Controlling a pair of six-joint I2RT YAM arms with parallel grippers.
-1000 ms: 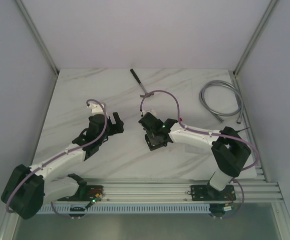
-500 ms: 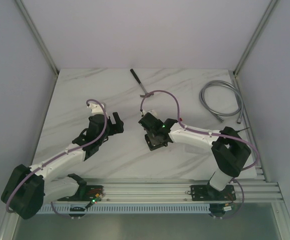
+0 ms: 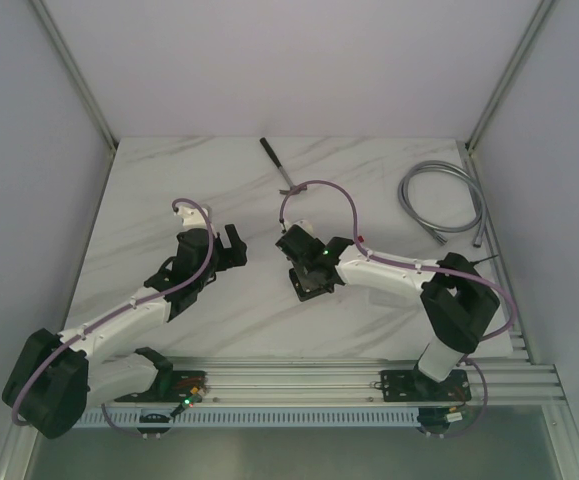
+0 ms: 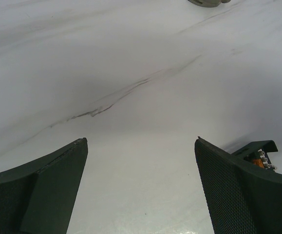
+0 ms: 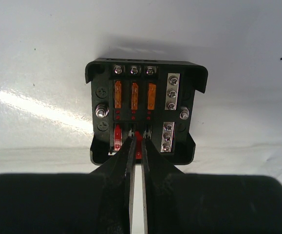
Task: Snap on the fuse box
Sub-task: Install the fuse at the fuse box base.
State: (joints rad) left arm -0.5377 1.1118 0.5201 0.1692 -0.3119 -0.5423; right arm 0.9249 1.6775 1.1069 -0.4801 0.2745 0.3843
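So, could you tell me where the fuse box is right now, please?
The fuse box lies near the middle of the table in the top view, directly under the right pincer, whose tips reach into its near row.

No legible text, labels or numbers anywhere
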